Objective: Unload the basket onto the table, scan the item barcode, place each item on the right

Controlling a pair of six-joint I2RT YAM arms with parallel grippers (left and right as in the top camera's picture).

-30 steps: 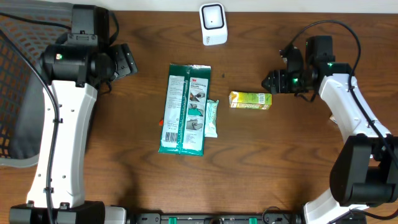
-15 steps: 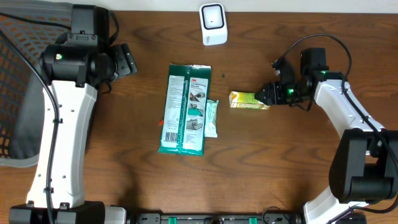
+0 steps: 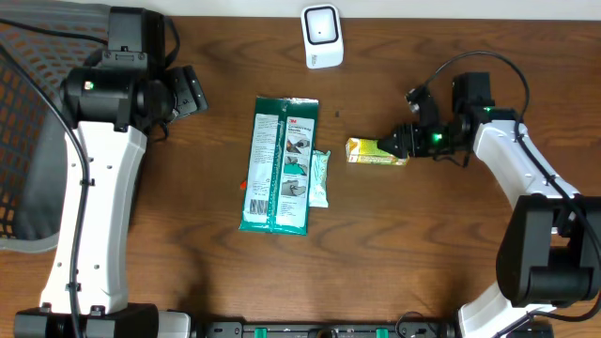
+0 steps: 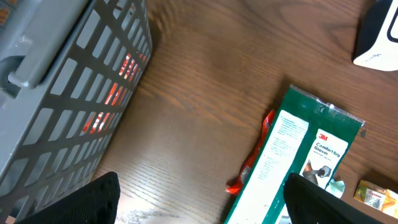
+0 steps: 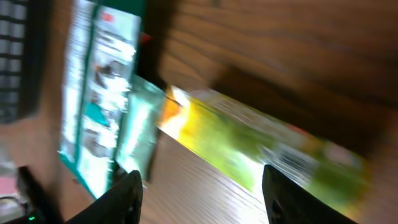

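Observation:
A yellow-green box (image 3: 374, 151) lies on the wooden table, right of a green 3M package (image 3: 279, 164) and a small teal packet (image 3: 320, 178). The white scanner (image 3: 321, 36) stands at the back edge. My right gripper (image 3: 392, 144) is open at the box's right end. In the right wrist view the blurred box (image 5: 261, 146) lies just beyond the gripper (image 5: 202, 193), close to the right finger, with bare wood between the fingers. My left gripper (image 3: 192, 89) is open and empty, up at the left. From the left wrist, the gripper (image 4: 202, 205) faces the 3M package (image 4: 292, 162).
A grey mesh basket (image 3: 23, 141) sits at the left edge of the table, seen close as the basket (image 4: 62, 93) in the left wrist view. A red tag (image 4: 252, 162) sticks out from the 3M package's left side. The scanner's corner (image 4: 379, 37) shows at the top right.
My right gripper has moved left and down to the box's right end, and its jaws have narrowed. The left arm and the items have not moved.

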